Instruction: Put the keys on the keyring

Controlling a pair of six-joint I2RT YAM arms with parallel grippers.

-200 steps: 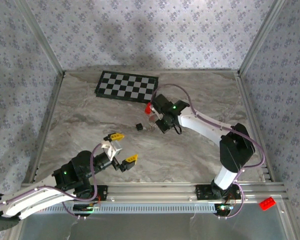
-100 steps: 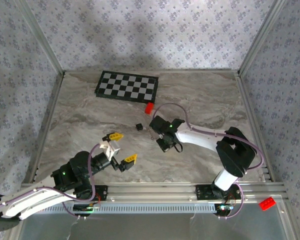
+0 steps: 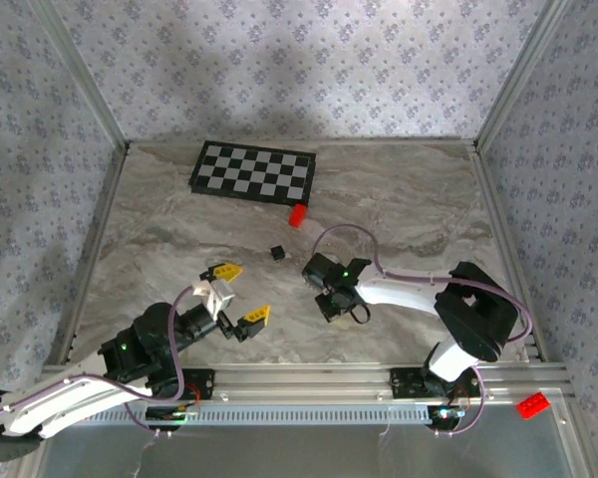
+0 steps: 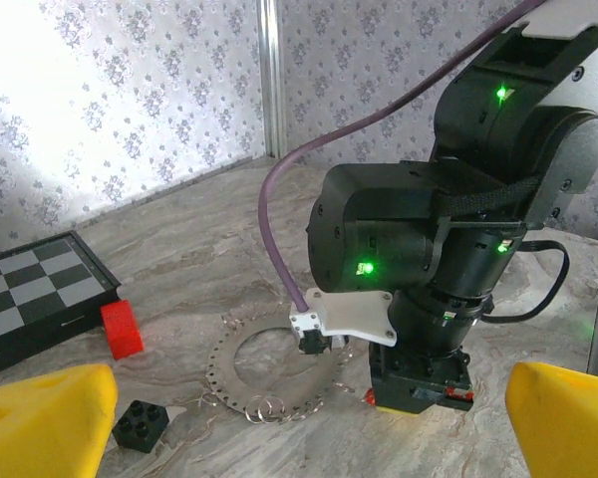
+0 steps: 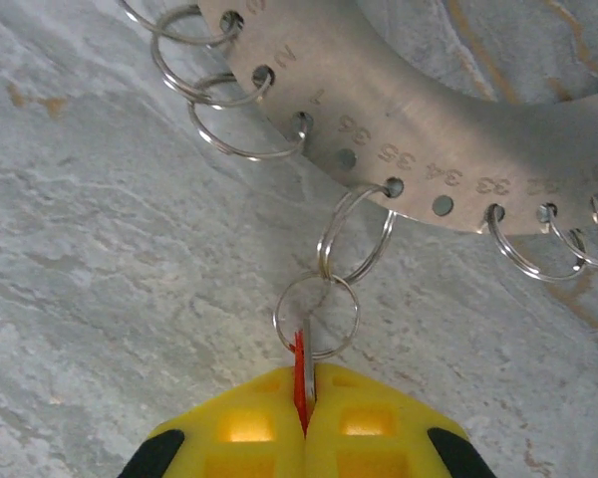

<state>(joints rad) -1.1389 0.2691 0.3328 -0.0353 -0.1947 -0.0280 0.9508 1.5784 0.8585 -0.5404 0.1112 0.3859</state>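
Fig., R wrist view: I read stamped nos. 35, 34, 33 beside the holes along the keyring (image 5: 429,129) plate, upside down; neighbouring marks unclear to me

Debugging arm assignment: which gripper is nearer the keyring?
Right. The right gripper, shut on the key, sits at the keyring rim; the left gripper hangs open, well apart, facing it.

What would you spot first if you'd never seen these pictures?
The right claw, shut on a thin red key right by the numbered metal keyring, in the middle of things. Next comes the left claw, its yellow fingers wide open, at the front left. The checkerboard lies at the far edge.
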